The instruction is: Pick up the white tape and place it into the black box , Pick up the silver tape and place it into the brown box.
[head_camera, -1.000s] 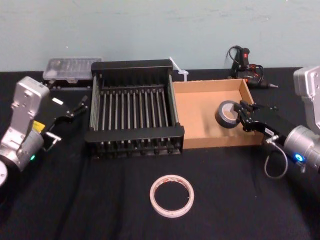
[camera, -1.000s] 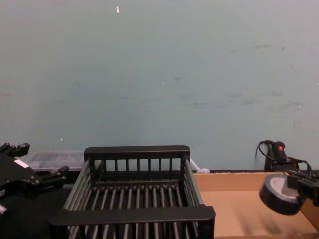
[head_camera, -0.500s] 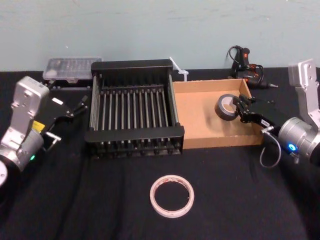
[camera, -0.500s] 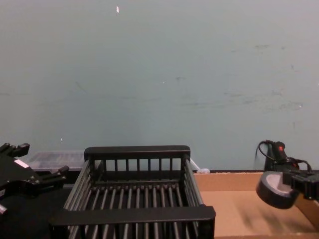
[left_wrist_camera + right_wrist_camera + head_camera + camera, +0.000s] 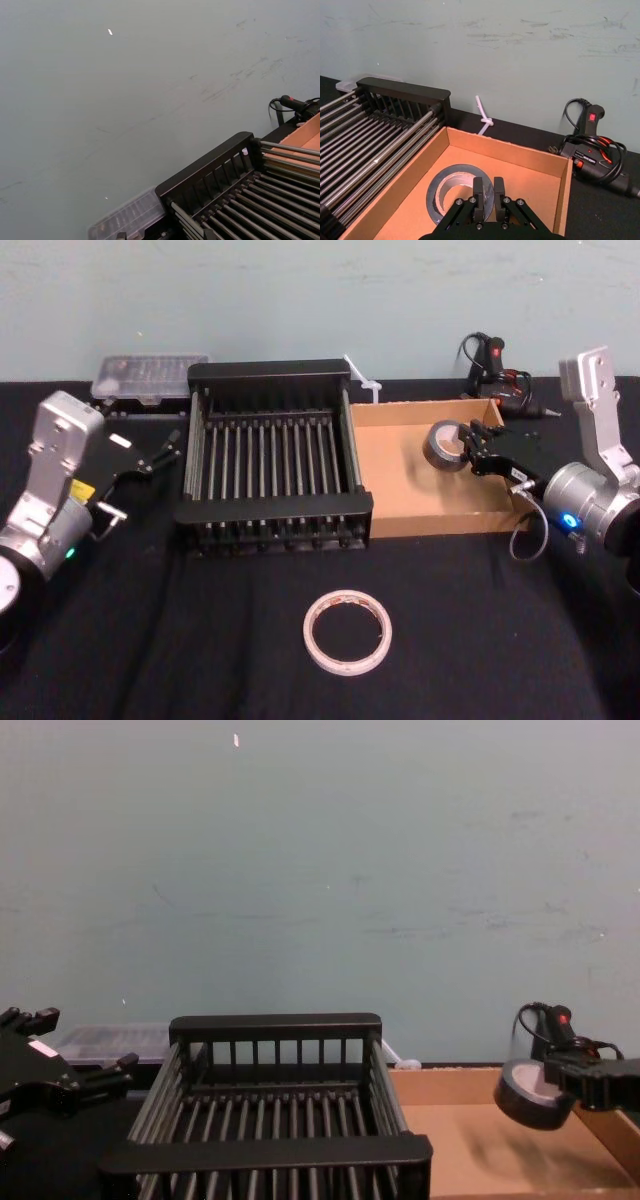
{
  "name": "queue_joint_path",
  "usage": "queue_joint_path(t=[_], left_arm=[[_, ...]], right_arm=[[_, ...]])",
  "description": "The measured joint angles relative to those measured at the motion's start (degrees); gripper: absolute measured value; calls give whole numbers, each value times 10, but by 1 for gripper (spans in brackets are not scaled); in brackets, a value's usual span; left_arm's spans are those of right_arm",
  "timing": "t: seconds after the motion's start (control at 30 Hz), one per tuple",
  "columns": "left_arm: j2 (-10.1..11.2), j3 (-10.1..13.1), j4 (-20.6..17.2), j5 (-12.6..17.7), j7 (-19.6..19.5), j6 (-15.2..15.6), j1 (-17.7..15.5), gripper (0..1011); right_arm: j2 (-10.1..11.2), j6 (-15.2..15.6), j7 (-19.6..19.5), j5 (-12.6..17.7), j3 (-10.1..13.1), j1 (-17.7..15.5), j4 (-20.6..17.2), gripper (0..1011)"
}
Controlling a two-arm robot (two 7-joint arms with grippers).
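The silver tape [image 5: 446, 445] hangs over the back right part of the brown box [image 5: 430, 523], with my right gripper [image 5: 468, 453] shut on its rim. From the right wrist, the fingers [image 5: 479, 196] clamp the silver tape [image 5: 451, 192] above the brown box's floor [image 5: 530, 190]. The chest view has the silver tape [image 5: 525, 1095] clear of the floor, a shadow beneath it. The white tape [image 5: 347, 630] lies flat on the black cloth in front of the black box [image 5: 275, 508]. My left gripper [image 5: 165, 450] stays open to the left of the black box.
A clear plastic case [image 5: 150, 375] sits behind the black box at the left. A white zip tie [image 5: 358, 378] and a black-and-red corded tool [image 5: 495, 365] lie behind the brown box. The black box and brown box stand side by side, touching.
My right gripper has carried the silver tape leftward and toward the back of the brown box, slightly lower. The left arm and the white tape have stayed put.
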Motion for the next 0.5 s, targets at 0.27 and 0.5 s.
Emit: queue_joint_path(t=[0.27, 0.5], left_arm=[[0, 0, 0, 0, 0, 0, 0, 1001], [0, 0, 0, 0, 0, 0, 0, 1001]], right_arm=[[-1, 1, 0, -2, 0, 2, 2, 132], [0, 0, 0, -1, 0, 0, 0, 152]])
